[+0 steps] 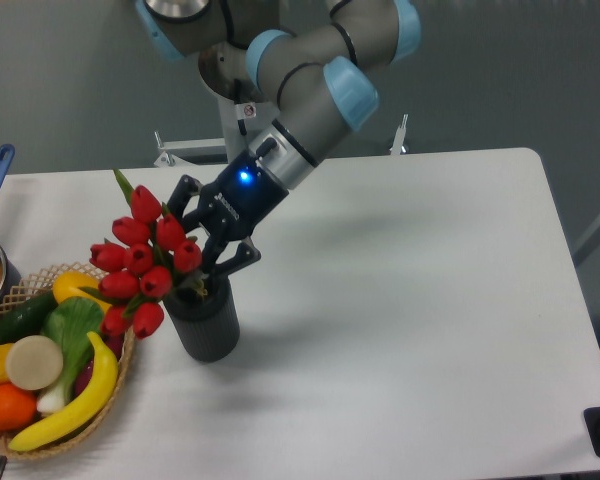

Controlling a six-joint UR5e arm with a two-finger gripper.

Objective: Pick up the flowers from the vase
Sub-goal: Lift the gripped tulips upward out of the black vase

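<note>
Table [410,300] white, grey wall behind; tool [202,262] clamped on flowers [140,262] above vase [206,322].

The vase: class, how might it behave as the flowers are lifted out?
The vase is narrow and upright, so it may tip if stems drag. The flowers lean left, likely pulling sideways. The gripper grasps near its mouth.

small pale letters on the dark wrist of the gripper [206,262], maybe a brand name, too tiny and blurry for us to read, no other words, numbers or signs that we can make out anywhere
</note>
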